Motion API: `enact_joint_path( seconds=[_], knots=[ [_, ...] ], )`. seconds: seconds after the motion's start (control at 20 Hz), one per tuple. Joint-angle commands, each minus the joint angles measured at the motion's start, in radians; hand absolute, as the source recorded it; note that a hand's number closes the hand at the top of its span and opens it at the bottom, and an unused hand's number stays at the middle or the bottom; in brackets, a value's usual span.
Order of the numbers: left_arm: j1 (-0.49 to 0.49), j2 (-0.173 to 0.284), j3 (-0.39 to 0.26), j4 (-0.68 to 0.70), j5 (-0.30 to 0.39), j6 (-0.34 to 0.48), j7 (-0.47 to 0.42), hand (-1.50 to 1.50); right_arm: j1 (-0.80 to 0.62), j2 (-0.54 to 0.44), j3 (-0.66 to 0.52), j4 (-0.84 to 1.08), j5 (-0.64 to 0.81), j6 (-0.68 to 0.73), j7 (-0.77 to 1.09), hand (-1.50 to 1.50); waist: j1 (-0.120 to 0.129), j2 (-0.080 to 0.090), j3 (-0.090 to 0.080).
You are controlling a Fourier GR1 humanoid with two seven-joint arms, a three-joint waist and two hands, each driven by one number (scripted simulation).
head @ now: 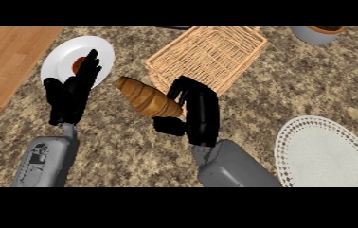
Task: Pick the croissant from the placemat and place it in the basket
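The right robot hand (192, 116) curls its fingers and thumb round the croissant (148, 98), holding it above the speckled surface (126, 151), just beside the near corner of the wicker basket (210, 52). The white placemat (318, 151) lies well apart at the right. The left robot hand (70, 97) rests open, fingers up, over a white plate (67, 54).

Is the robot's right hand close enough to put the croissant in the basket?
Probably yes. The right hand holds the croissant right beside the wicker basket, whose near corner lies just past its fingers. Nothing shows between them, so a short move forward looks enough.
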Motion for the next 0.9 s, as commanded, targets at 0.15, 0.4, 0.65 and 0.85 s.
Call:
enact_joint_path(
  seconds=[0.15, 0.4, 0.65, 0.85],
  knots=[
    [-0.022, 0.008, 0.001, 0.017, -0.012, 0.003, -0.007, 0.0, -0.261, 0.001, -0.035, 0.118, 0.033, -0.185, 0.227, 1.5, 0.003, 0.004, -0.001],
    [-0.039, 0.006, 0.007, 0.023, -0.004, 0.002, 0.01, 0.0, -0.461, 0.001, -0.094, 0.274, 0.091, -0.169, 0.363, 1.5, -0.002, 0.0, -0.003],
    [-0.049, -0.003, 0.014, 0.052, -0.016, 0.023, -0.001, 0.0, -0.648, 0.001, -0.112, 0.448, 0.116, -0.156, 0.497, 1.5, -0.023, 0.007, -0.003],
    [-0.047, -0.005, 0.021, 0.039, -0.007, 0.025, -0.007, 0.0, -0.784, 0.001, -0.126, 0.599, 0.119, -0.082, 0.563, 1.5, -0.017, 0.007, -0.003]
  ],
)
